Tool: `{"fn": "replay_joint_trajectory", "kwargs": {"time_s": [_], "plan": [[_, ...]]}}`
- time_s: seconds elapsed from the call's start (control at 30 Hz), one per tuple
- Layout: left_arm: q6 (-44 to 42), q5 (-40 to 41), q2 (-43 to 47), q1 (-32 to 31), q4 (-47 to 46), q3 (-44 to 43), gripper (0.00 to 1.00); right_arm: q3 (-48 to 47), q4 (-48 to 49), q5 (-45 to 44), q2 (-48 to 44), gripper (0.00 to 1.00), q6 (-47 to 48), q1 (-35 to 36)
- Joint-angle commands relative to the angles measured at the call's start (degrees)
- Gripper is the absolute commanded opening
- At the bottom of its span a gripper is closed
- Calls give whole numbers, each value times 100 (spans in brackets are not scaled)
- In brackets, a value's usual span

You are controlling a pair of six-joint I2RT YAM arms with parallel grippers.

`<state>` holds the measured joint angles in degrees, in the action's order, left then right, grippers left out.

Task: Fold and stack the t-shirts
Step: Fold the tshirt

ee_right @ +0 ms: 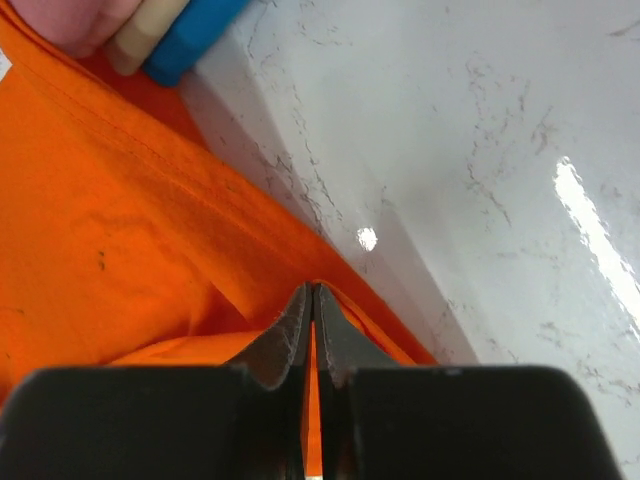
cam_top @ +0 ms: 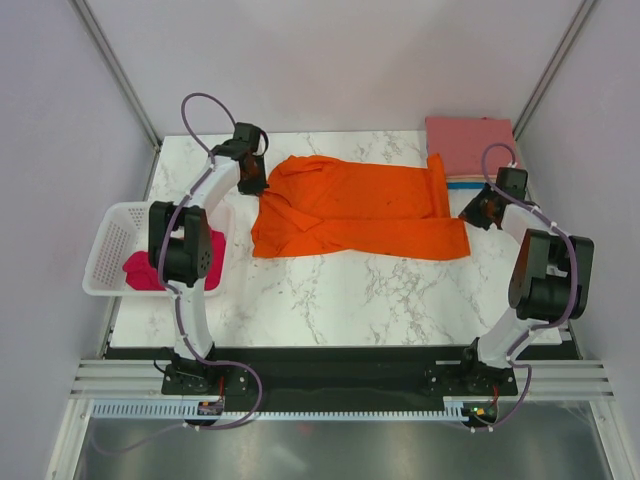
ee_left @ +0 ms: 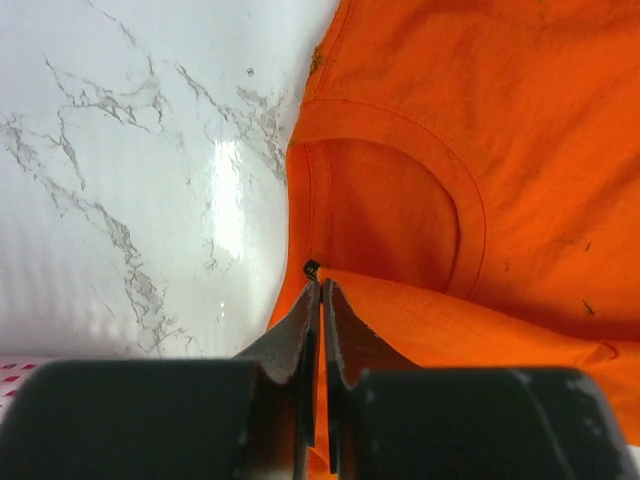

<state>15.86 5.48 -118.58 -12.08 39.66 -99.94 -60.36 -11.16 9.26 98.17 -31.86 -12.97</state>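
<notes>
The orange t-shirt (cam_top: 355,208) is soft, matt cloth, creased, with a stitched collar band (ee_left: 302,205) and a few dark specks of lint. The tabletop (cam_top: 340,290) is smooth, glossy, white with grey marble veining, and shows bright glare in both wrist views. The basket (cam_top: 105,250) at the left of the top view is white plastic lattice. The left tool (ee_left: 320,295) and right tool (ee_right: 313,300) have dull dark pads with rough, worn edges. The folded t-shirts (cam_top: 468,140) at upper right are matt cloth
</notes>
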Motion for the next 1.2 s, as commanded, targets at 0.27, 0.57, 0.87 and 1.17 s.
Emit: {"fn": "replay_joint_trajectory", "kwargs": {"time_s": [0.27,0.57,0.87,1.17], "plan": [[-364,-669,1117,-629,429,202,25,110,-1626,-1295,-763,42,-373,93],[-22,-1128,1549,-1376,165,1433,25,656,-1583,-1128,-1028,44,-725,155],[84,-417,917,-1385,-2,1847,25,1008,-1091,-1128,-897,45,-796,172],[102,533,433,-1368,130,1978,25,1184,-888,-1584,-685,16,-611,172]]}}
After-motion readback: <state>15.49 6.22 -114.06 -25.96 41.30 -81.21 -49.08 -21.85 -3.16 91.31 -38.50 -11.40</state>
